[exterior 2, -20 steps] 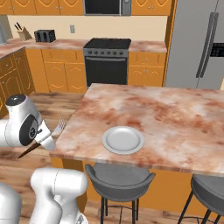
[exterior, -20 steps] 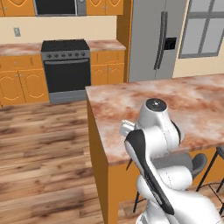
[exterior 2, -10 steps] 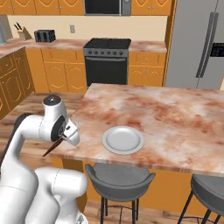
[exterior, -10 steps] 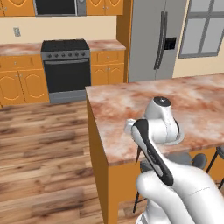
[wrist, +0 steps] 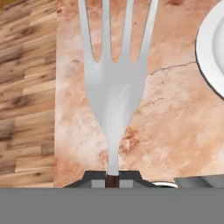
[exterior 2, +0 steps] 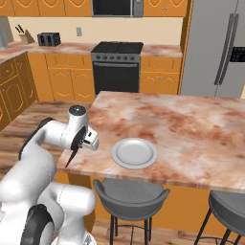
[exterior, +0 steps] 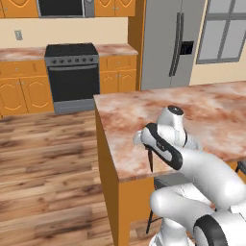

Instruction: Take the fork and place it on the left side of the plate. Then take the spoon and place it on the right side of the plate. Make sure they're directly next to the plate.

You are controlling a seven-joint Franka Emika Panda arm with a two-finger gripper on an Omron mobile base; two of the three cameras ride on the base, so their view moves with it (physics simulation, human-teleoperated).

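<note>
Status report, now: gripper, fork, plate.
Gripper shut on fork. Fork above counter, left of plate, not yet down. Nothing in the way.

A marbled pink table (exterior 2: 191,129) stands on wood floor (exterior: 48,163). Two grey stools (exterior 2: 130,195) sit at its near edge. Beyond it: black stove (exterior 2: 117,67), steel fridge (exterior 2: 215,48), toaster (exterior 2: 48,39), knife block (exterior 2: 25,35).

Fork (wrist: 114,87): silver tines and neck, dark brown handle. Plate (exterior 2: 135,152): plain light grey-white. Island countertop (exterior 2: 191,124): mottled pink-brown marble, orange sides. Cabinets (exterior 2: 62,81) orange. Stove (exterior 2: 116,69) black and grey. Fridge (exterior: 166,43) grey. Floor (exterior: 43,163) brown wood planks. Stool (exterior 2: 130,194) dark grey.
</note>
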